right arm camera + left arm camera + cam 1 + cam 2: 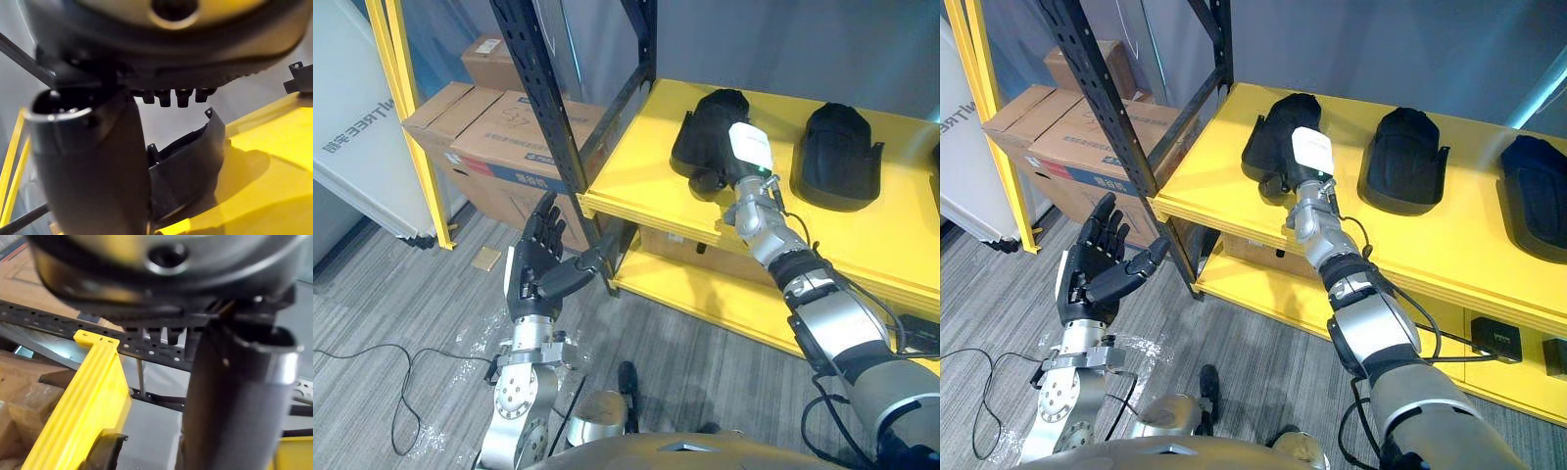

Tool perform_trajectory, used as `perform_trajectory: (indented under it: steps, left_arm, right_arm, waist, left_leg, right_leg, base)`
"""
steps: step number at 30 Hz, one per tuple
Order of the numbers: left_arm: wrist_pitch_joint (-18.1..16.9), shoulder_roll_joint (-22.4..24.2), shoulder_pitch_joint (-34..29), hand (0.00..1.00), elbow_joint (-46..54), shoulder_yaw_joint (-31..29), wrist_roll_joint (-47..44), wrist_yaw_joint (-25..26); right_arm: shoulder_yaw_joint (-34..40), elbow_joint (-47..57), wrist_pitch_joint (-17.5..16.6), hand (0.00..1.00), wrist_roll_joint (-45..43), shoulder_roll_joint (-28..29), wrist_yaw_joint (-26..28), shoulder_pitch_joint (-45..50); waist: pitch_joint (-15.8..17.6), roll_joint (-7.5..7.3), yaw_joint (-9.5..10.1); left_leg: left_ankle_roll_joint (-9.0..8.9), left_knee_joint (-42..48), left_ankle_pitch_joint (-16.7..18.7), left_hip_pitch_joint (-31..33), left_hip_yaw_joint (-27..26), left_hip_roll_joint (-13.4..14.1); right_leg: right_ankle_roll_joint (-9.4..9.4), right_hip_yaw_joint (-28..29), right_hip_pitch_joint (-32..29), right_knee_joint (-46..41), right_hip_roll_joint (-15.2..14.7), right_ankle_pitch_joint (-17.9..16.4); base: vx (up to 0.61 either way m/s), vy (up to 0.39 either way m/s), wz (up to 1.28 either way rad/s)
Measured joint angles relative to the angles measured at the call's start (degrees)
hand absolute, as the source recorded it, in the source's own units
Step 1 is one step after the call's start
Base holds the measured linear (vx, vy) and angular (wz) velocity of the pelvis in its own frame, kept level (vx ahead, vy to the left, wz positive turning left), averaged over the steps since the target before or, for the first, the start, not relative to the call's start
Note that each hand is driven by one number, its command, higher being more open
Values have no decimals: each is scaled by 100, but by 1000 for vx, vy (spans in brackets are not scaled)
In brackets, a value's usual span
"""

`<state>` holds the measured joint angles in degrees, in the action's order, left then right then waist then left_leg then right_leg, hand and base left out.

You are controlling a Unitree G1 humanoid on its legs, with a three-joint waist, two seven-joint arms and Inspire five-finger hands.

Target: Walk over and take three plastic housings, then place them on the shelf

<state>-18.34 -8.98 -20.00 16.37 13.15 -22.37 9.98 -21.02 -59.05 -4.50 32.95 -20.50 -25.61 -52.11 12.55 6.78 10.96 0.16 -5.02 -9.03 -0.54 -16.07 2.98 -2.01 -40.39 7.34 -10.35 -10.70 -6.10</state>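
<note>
Left housing [705, 122] lay on the yellow top shelf [631, 171], upper middle of frame, near the shelf's left end. Your right hand [750, 147] was at that housing's right side, with the arm coming up from lower right. In the right wrist view the thumb [93, 166] overlapped the housing. The hand was open, not gripping it.

Middle housing [839, 147] sat on the same shelf just right of your hand, not touching it. Third housing [1533, 191] was further right on the shelf, at the right edge of frame. All three were black and apart from one another.

Your left hand [536, 262] was at lower left of frame, palm sideways, fingers straight and spread, holding nothing. It was in front of the black upright [548, 98].

Lower shelf [690, 284] ran beneath the top one, with a small black box [1494, 338] on it at lower right. Cardboard boxes [494, 137] were stacked upper left behind the upright. A white panel [352, 137] stood at the left edge, and grey carpet [391, 294] covered the floor.
</note>
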Motion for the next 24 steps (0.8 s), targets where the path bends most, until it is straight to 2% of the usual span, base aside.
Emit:
perform_trajectory:
  steps: [3,8,11,12,13,14,15,17,19,21,23,24]
  left_arm:
    - [0,0,25,100,-109,1,-2,1]
    - [-2,3,28,100,-120,-8,19,181]
    - [-28,19,25,100,-115,-232,151,489]
    - [-30,29,24,100,-114,-452,266,623]
    - [-30,32,32,100,-105,-569,267,673]
    - [-35,52,27,100,-56,-854,276,827]
    - [-39,72,27,100,-39,-959,277,881]
    - [-55,134,25,100,34,-1320,297,1049]
    - [-73,140,19,100,89,-1517,489,1131]
    - [-121,166,-13,100,147,-1649,508,1164]
    - [-150,252,-17,100,197,-1788,532,1237]
    - [-154,330,-21,100,203,-1933,642,1287]
  right_arm:
    - [-46,-1,-9,100,0,-9,-1,-14]
    - [-280,81,-211,100,-10,-12,36,-6]
    - [-180,1978,-221,100,-242,-210,361,840]
    - [-89,2919,-256,100,-542,-228,657,1305]
    - [-44,3394,-275,100,-752,-229,816,1588]
    - [14,4386,-408,100,-1362,-236,1276,2253]
    - [19,4730,-441,100,-1599,-239,1465,2507]
    - [26,5944,-533,100,-2820,-213,2265,3454]
    - [63,6651,-726,100,-3665,-155,2718,4095]
    - [243,7120,-927,100,-4059,-20,2959,4490]
    - [728,7420,-1103,100,-4272,323,2983,4783]
    - [1217,7567,-1184,100,-4308,548,2921,4953]
  waist:
    - [-5,7,-9]
    - [-9,13,-34]
    - [-12,8,-134]
    - [-17,-2,-207]
    - [-24,-15,-241]
    - [-43,-56,-374]
    - [-55,-78,-423]
    - [-123,-190,-505]
    - [-206,-317,-542]
    - [-282,-402,-619]
    - [-363,-458,-655]
    - [-409,-470,-671]
  left_leg:
    - [-1,0,1,-3,-19,18]
    - [0,16,-5,-57,-148,78]
    - [-10,18,9,-84,-286,94]
    - [-18,19,19,-87,-364,109]
    - [-19,20,20,-92,-420,115]
    - [-21,20,22,-113,-465,115]
    - [-30,20,28,-132,-484,116]
    - [-109,18,96,-239,-644,154]
    - [-141,14,153,-282,-724,195]
    - [-178,1,220,-294,-781,223]
    - [-175,-1,236,-289,-855,239]
    - [-162,-1,251,-290,-885,239]
  right_leg:
    - [-2,8,14,69,30,4]
    - [22,132,18,160,105,36]
    - [19,248,22,278,150,100]
    - [21,303,22,372,182,157]
    - [23,317,23,404,191,175]
    - [14,318,67,464,205,199]
    - [12,327,77,466,204,202]
    - [14,463,146,546,248,207]
    - [23,519,196,664,315,219]
    - [21,579,193,709,350,220]
    - [0,628,186,792,380,234]
    - [-15,652,183,850,387,242]
  base:
    - [11,-9,-4]
    - [32,-30,-14]
    - [66,-17,-21]
    - [73,-15,-24]
    - [97,-22,-19]
    - [65,-15,-9]
    - [81,-20,-15]
    - [65,-26,-28]
    - [45,-39,-21]
    - [26,-22,-18]
    - [20,-1,-16]
    - [23,19,-15]
